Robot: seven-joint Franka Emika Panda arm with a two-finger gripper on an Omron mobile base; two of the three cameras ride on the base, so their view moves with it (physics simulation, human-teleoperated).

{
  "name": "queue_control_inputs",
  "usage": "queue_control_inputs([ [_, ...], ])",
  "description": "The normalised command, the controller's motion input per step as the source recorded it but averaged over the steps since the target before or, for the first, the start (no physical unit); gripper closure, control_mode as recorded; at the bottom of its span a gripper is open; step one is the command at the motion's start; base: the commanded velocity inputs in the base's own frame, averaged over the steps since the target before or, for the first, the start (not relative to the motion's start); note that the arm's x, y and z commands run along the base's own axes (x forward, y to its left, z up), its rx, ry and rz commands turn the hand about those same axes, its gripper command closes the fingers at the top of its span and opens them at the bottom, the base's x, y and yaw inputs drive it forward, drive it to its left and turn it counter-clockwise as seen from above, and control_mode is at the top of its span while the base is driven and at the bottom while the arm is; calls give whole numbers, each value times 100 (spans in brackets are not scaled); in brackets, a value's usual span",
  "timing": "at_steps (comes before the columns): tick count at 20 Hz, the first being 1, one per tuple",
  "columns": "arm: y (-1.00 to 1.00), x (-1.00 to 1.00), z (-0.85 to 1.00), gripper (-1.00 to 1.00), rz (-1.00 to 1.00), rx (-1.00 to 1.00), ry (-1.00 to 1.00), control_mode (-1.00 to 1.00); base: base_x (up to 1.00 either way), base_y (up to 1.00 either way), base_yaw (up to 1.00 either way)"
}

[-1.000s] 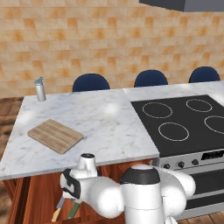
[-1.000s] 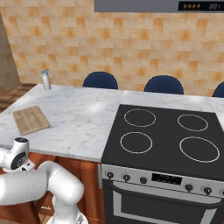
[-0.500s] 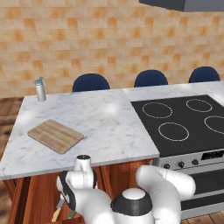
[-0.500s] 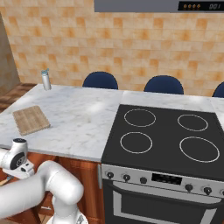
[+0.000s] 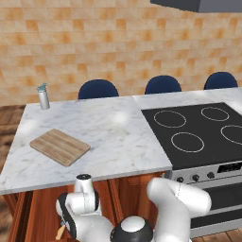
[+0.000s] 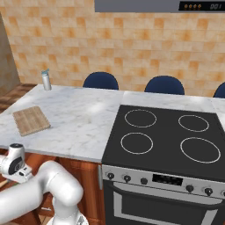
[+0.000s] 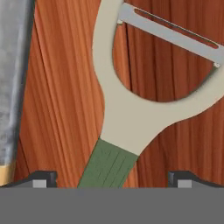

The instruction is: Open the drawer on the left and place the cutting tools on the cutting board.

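In the hand view we look straight down at the peeler (image 7: 131, 118) lying flat on the reddish wood floor of the drawer (image 7: 57, 113). Its pale Y-shaped fork opens toward 1 o'clock, with the thin blade bar across the top from 12 to 3 o'clock, and its green handle runs down toward 7 o'clock. Our gripper (image 7: 111, 179) sits right over it: the two dark fingertips (image 7: 41, 178) show at 7 and 5 o'clock, set wide apart, with the green handle between them and touching neither. We hold nothing.

Along the 9 o'clock edge of that view lies the grey blade of the knife (image 7: 13, 83), running top to bottom, with a sliver of its tan handle at 8 o'clock. Knife and peeler lie side by side and apart, bare wood between them.

In the left base view the arm folds down below the front edge of the counter (image 5: 118, 137), and the wrist sits low at 7 o'clock. Just beside it we make out a small tan bit, probably the knife handle (image 5: 60, 231), too small to be sure.

The board (image 5: 60, 146) lies on the marble at 9 o'clock of that view, turned at an angle, nothing on it. A grey bottle (image 5: 43, 97) stands upright at the counter's far left corner, well apart from the board. The cooktop (image 5: 198, 134) fills the right side.
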Motion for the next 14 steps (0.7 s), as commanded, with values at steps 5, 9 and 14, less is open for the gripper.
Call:
queue_control_inputs([
  [5, 14, 0, -33, -100, 0, -5, 0, -100, 0, 0, 0],
  [9, 9, 0, -25, 100, 0, -6, 0, -100, 0, 0, 0],
  [14, 0, -6, 0, 100, 0, 0, -2, -100, 0, 0, 0],
])
